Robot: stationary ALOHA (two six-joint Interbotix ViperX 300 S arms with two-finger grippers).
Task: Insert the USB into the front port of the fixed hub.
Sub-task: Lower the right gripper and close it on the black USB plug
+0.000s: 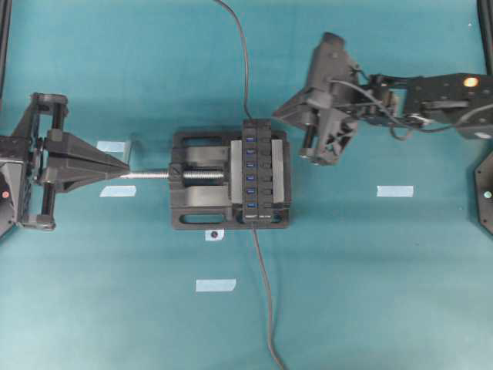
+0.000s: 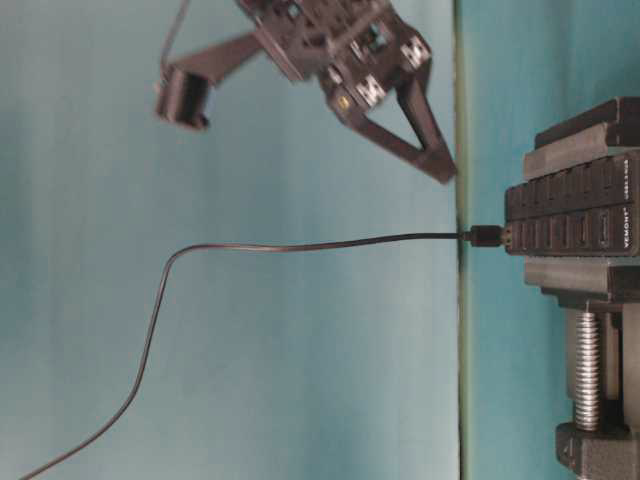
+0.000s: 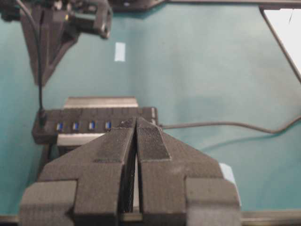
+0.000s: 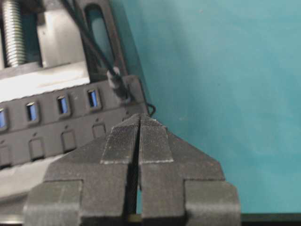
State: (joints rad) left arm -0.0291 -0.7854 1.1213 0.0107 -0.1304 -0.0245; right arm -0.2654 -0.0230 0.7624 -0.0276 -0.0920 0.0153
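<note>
Covering the whole scene, the teal table (image 1: 385, 293) carried a black vise (image 1: 196, 179) near its middle, and the silver screw (image 1: 166, 175) of the vise pointed toward the left edge of the table. The fixed hub (image 1: 256, 171) was clamped in the vise on its right side, a long narrow black bar with a row of blue ports. One black cable (image 1: 239, 54) left the far end of the hub toward the far edge of the table, and another cable (image 1: 266, 301) left its near end toward the near edge. The right gripper (image 1: 317, 158) hung just beside the right side of the vise, and its fingers were pressed together with nothing between them. The left gripper (image 1: 123, 171) rested near the left edge, its tip at the end of the screw, with the fingers also together and empty. Several small pieces of pale tape (image 1: 216, 285) lay on the table.
</note>
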